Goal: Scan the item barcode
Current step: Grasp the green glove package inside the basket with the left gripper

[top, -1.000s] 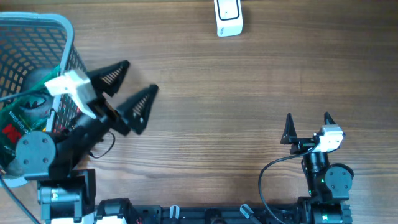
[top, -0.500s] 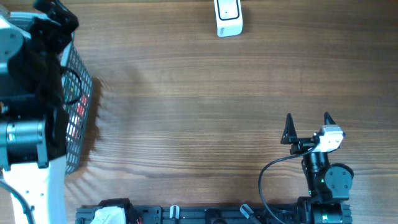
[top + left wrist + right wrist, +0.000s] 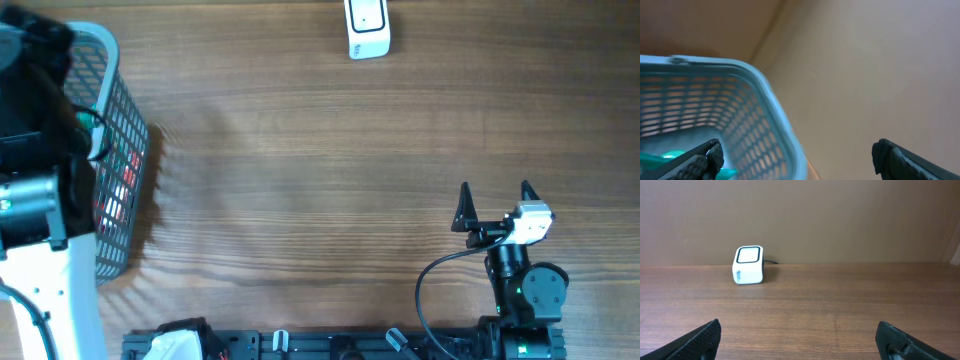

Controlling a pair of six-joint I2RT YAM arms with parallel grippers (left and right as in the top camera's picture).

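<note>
My left gripper, jaws wide and empty, hangs above the blue basket at the left with the packaged items inside, the white scanner sits far centre, and my right gripper gapes idle near right, so I judge nothing picked or scanned yet.

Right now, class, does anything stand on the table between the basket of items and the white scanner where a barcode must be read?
Nothing visible does. From the basket at the left edge to the scanner at the far edge, only bare wooden table shows.
</note>
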